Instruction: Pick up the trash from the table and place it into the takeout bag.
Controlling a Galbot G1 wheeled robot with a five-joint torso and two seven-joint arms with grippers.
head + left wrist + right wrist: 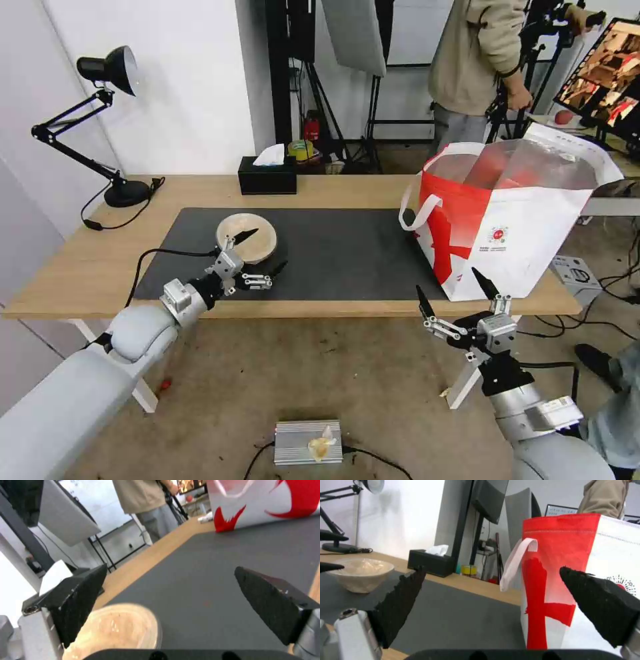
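Left gripper (261, 251) spread wide at my shallow beige bowl (247, 237), perhaps just touching, right gripper (454, 292) open, empty, before takeout bag (513, 230).

White wall (187, 80) at 11 o'clock, black desk lamp (107, 70) at 10, stained concrete floor (347, 373) at 6.

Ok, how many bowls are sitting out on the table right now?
1. A shallow beige bowl sits on the dark grey mat, toward the robot's left, by the open left gripper. Others may be hidden inside the takeout bag.
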